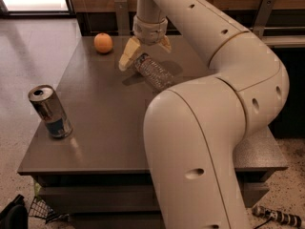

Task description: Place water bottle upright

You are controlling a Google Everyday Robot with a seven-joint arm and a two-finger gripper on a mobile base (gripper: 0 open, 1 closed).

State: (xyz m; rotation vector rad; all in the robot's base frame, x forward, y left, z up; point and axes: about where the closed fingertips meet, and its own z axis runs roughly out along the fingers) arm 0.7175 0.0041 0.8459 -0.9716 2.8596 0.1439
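Right now you have the gripper (146, 51) over the far part of the table (100, 128), hanging from the wrist just above the upper end of the water bottle (155, 73). Its two cream fingers (126, 57) are spread wide and released. One stands out to the left of the bottle, on the side of the orange (103, 43), and the other is to the right and a little farther back. Neither looks pressed into the plastic, though you cannot tell whether a tip brushes it.

The water bottle lies on its side on the tabletop, clear and ribbed. It runs on a diagonal from its far end beneath the gripper toward the near right, where its lower end meets the edge of the arm (214, 128) in your view. You cannot make out the cap, since that end sits in shadow under the wrist.

The orange rests near the far left corner, to the left of the gripper and apart from it. A shiny silver can (50, 111) with a blue label stands upright by the left edge, nearer the front, well apart from the bottle. The bulky cream arm fills the right half of your view and hides much of the table on that side
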